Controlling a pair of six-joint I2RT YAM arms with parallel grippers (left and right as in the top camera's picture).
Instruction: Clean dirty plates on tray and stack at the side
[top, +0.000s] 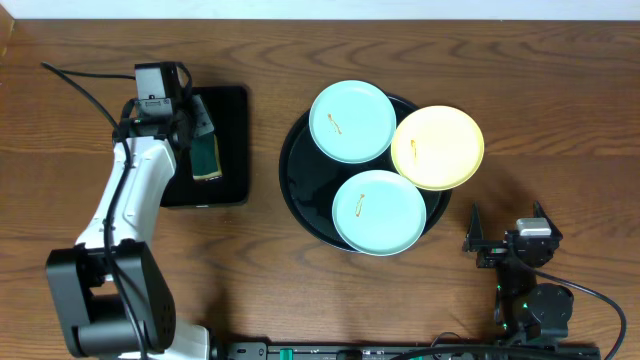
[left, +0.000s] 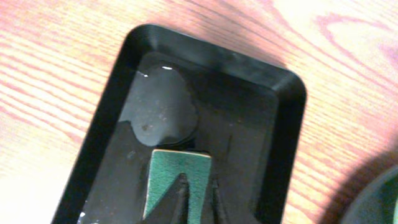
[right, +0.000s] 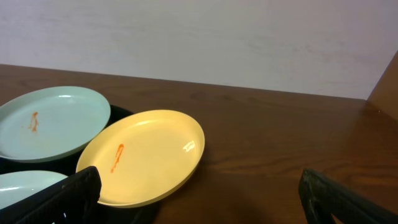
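While my left fingers (left: 194, 198) are pinched almost closed on a green sponge (left: 180, 163), the sponge sits down inside the rectangular black tray (left: 283, 124), with its far end just beside a glossy, wet-looking patch (left: 158, 109) on the tray floor. My right fingers (right: 199, 180) are spread wide with nothing between them, low over the bench (top: 560, 80) near its front right corner and apart from the dishes. The round black tray (top: 300, 185) lies mid-bench and carries all three plates. The back blue plate (top: 351, 121) is at its far side and the front blue plate (top: 379, 211) at its near side. The yellow plate (top: 437, 147) is on the right, overhanging the rim. Its edge meets both blue plates, though I cannot tell which lies on top. Each plate shows a small orange smear.
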